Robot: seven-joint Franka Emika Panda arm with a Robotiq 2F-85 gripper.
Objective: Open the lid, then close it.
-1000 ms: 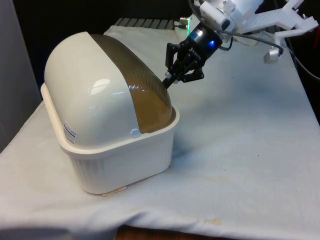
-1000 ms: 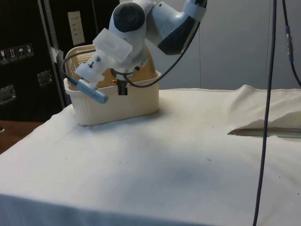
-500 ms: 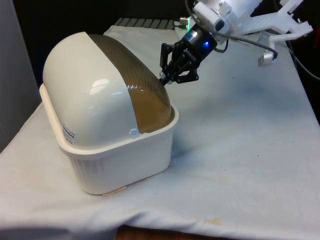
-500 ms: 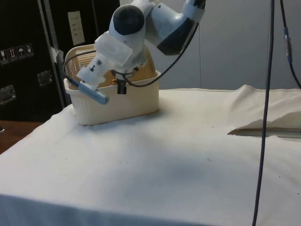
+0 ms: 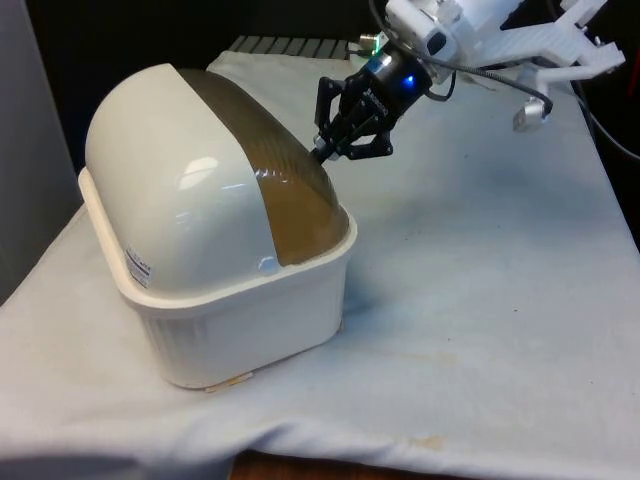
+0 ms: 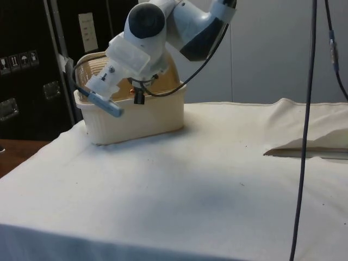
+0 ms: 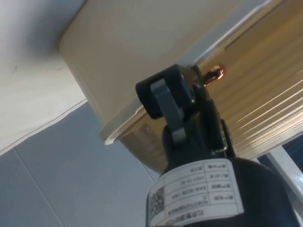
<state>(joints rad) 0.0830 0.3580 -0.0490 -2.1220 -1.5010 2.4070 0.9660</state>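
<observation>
The bread box [image 5: 215, 255] stood on the table [image 5: 480, 300] toward the front view's left, and its brown roll lid [image 5: 285, 190] looked closed. The pincer [image 5: 322, 152] was at the lid's lower edge with its fingers closed together, apparently pinching a small knob [image 7: 214, 73] there. If that thin grip slipped at the edge, the lid would likely stay shut, or a sideways pull could drag the box.
</observation>
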